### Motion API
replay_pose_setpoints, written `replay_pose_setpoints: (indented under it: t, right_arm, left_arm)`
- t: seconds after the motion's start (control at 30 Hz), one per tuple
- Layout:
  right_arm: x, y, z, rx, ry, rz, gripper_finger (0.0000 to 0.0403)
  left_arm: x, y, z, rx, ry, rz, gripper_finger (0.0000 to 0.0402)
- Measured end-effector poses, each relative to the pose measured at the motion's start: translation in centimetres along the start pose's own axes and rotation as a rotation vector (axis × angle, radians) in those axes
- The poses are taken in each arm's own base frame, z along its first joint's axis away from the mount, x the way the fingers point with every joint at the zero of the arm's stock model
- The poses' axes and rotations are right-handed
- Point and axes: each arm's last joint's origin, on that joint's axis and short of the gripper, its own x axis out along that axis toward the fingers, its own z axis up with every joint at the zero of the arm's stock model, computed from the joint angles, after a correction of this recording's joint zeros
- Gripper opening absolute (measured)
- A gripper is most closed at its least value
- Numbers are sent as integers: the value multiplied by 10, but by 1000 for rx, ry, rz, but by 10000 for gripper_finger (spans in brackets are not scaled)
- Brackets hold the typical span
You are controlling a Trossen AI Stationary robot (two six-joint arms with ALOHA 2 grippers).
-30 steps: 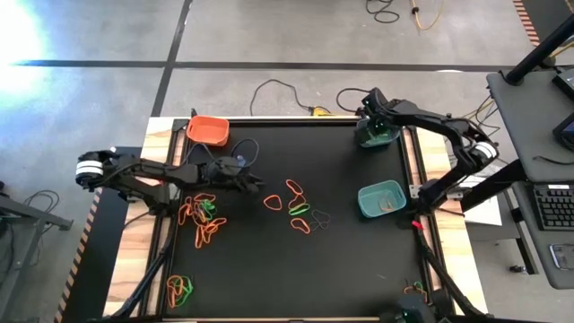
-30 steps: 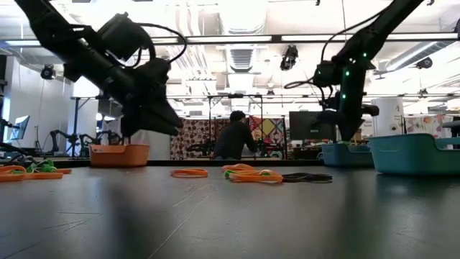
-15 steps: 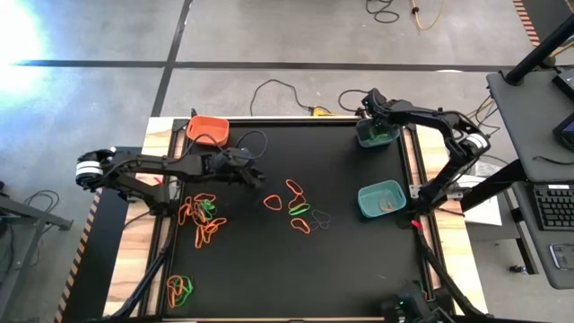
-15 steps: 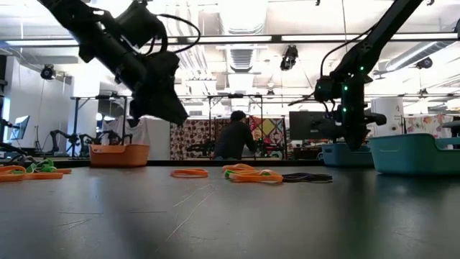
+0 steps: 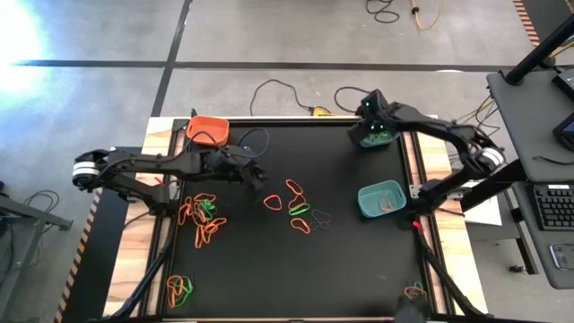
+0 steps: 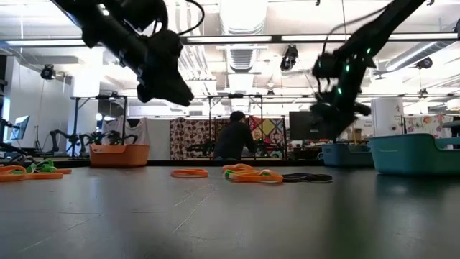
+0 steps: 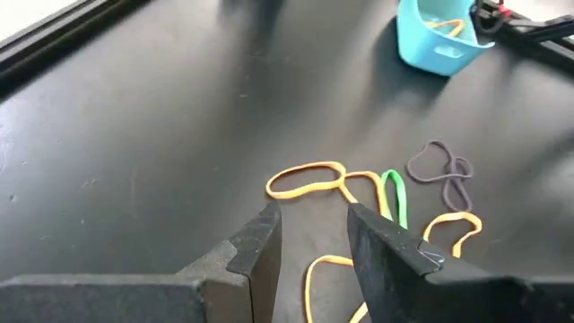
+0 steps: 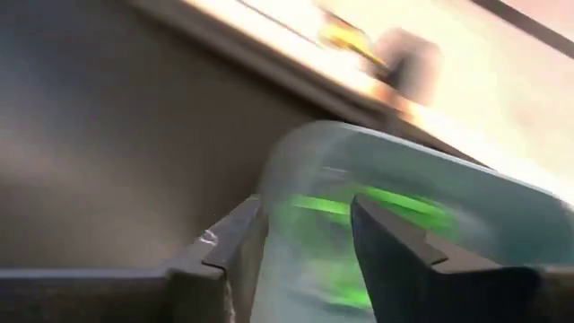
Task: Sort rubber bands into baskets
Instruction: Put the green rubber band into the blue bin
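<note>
Orange, green and dark rubber bands (image 5: 296,208) lie loose on the black table (image 5: 359,260), with more (image 5: 202,217) at the left. My left gripper (image 7: 312,211) hovers open above the table, left of the middle bands (image 7: 305,179), with nothing between its fingers. An orange basket (image 5: 208,130) stands at the far left. My right gripper (image 8: 309,202) is open over the blue basket (image 5: 375,135) at the far right, which holds green bands (image 8: 368,211). A teal basket (image 5: 382,199) stands nearer on the right, with an orange band (image 7: 444,27) in it.
Another heap of orange and green bands (image 5: 179,289) lies near the front left corner, and a few (image 5: 414,290) lie at the front right edge. Wooden strips (image 5: 134,260) border the mat. A person (image 6: 233,140) sits in the room beyond the table.
My left gripper has risen clear above the table and rolled a little, staying left of the middle bands. My right gripper has swung and lifted slightly over the blue basket, shifting a bit toward the table's left.
</note>
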Motion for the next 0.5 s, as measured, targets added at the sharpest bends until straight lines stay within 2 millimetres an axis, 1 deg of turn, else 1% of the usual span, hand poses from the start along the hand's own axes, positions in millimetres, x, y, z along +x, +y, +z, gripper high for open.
replay_pose_setpoints:
  t: [0.1,0.17,0.23,0.37,0.5]
  right_arm:
    - [-20,37,-10,-116,-96,169,169]
    - [-32,64,-24,-219,-139,253,170]
    - [-41,90,-43,-326,-163,337,171]
    - [-51,135,-82,-432,-165,495,171]
    - [-54,171,-112,-456,-177,622,171]
  left_arm:
    - [0,-7,-4,-16,0,-26,114]
    - [0,-16,-10,-15,0,-62,114]
    - [-1,-27,-14,-15,-14,-105,114]
    - [0,-47,-25,0,-2,-138,114]
    - [1,-60,-34,-18,11,-134,114]
